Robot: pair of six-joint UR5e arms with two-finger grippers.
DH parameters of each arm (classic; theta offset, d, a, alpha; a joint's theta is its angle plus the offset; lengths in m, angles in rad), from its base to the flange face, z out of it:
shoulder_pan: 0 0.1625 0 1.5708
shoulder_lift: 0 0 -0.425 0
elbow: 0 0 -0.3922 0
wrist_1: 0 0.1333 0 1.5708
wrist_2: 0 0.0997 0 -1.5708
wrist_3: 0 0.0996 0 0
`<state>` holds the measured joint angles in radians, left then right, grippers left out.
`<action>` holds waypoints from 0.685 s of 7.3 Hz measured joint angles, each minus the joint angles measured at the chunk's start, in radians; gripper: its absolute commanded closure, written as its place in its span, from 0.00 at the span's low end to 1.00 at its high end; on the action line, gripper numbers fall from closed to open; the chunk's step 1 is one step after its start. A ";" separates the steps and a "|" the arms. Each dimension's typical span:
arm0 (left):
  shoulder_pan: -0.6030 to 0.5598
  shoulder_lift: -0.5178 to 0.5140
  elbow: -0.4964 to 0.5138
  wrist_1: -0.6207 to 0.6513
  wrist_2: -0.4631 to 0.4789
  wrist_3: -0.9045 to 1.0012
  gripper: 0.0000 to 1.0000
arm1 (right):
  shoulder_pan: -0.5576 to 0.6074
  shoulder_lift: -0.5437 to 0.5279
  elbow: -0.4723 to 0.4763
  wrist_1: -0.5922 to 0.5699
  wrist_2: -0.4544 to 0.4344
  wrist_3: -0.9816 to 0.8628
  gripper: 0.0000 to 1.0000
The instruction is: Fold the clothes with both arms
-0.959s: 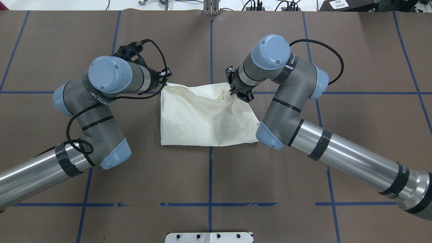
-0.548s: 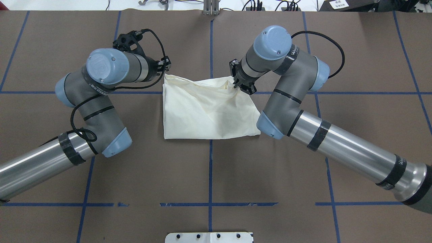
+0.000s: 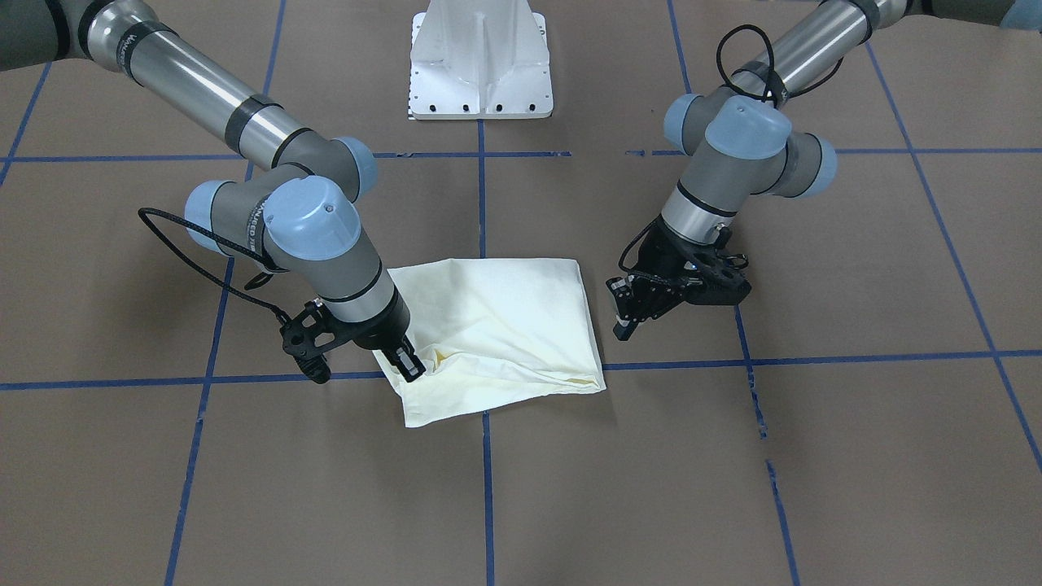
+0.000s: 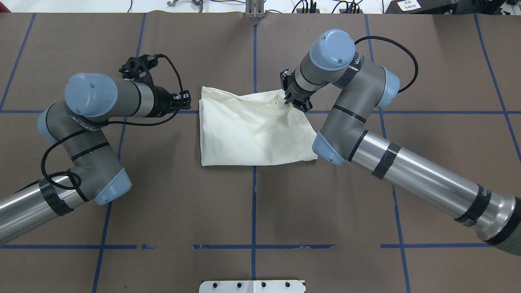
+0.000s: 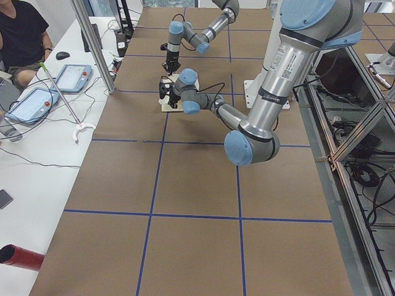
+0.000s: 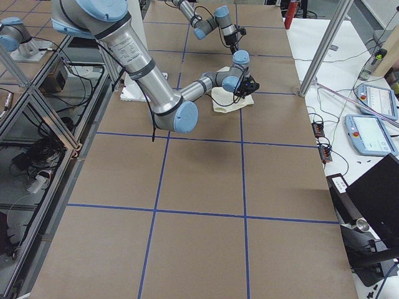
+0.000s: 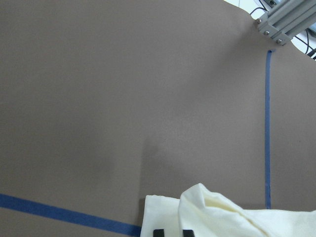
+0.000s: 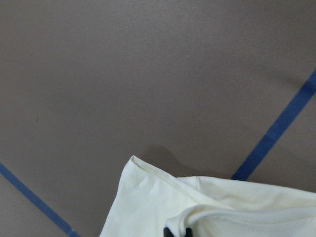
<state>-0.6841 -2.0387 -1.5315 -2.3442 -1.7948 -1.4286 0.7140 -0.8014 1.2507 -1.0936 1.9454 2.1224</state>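
The cream T-shirt (image 4: pixel 252 134) lies plain side up as a folded packet in the middle of the worktop (image 4: pixel 252 211). Its near and left edges are straight, but its far right corner is bunched into a raised ridge. My right tool (image 4: pixel 296 101) is clamped on that bunched corner. My left tool (image 4: pixel 185 101) stands just beside the far left corner, off the cloth, its fingers slightly apart and empty.

I judge the fold is nearly laid and only this corner wants settling. I should draw it gently outward so the slack runs out, lower it flat, square it with the far edge, then let go and lift straight up. The left tool should stay clear of the tidy edge.
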 measured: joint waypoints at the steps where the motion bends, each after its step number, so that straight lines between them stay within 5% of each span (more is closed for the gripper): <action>1: 0.030 0.012 -0.004 -0.015 -0.021 0.031 1.00 | 0.001 0.000 0.000 0.001 0.002 0.000 1.00; 5: 0.147 0.012 0.031 -0.130 -0.032 0.049 1.00 | 0.002 0.000 -0.001 0.002 0.005 0.000 1.00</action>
<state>-0.5375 -2.0271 -1.5009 -2.4739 -1.8271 -1.3797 0.7163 -0.8019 1.2501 -1.0912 1.9508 2.1229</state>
